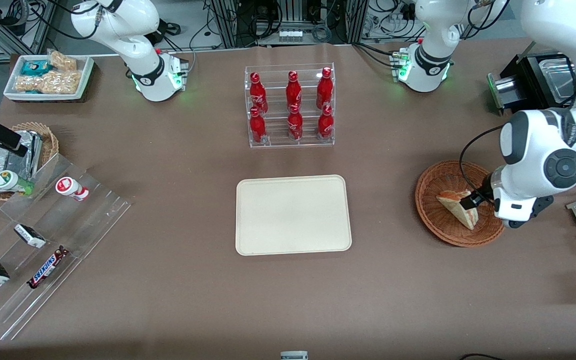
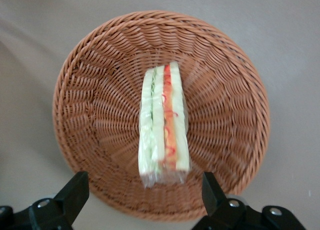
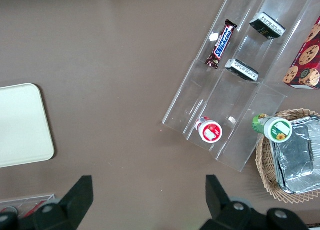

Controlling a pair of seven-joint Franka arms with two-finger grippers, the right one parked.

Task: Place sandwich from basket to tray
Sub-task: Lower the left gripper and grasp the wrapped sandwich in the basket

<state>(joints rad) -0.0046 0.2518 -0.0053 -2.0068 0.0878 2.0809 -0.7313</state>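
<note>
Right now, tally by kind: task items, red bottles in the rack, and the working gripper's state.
Sandwich: 1, lying in the basket
Basket: 1, reddish-brown wicker
Tray: 1, nothing on it
Red bottles: 6, two rows of three in the clear rack
Left gripper: 1, open, just above the sandwich
Total: 10

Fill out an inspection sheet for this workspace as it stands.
Surface: brown table.
Job's things: sandwich lies in the basket; tray holds nothing.
Clutter: rack of red bottles; clear rack with snack bars; small basket of foil packets; white bin of snacks.
Grippers: gripper open, hovering over the sandwich.
Cables: black cable loops above the basket.
Surroundings: black device near the working arm.
</note>
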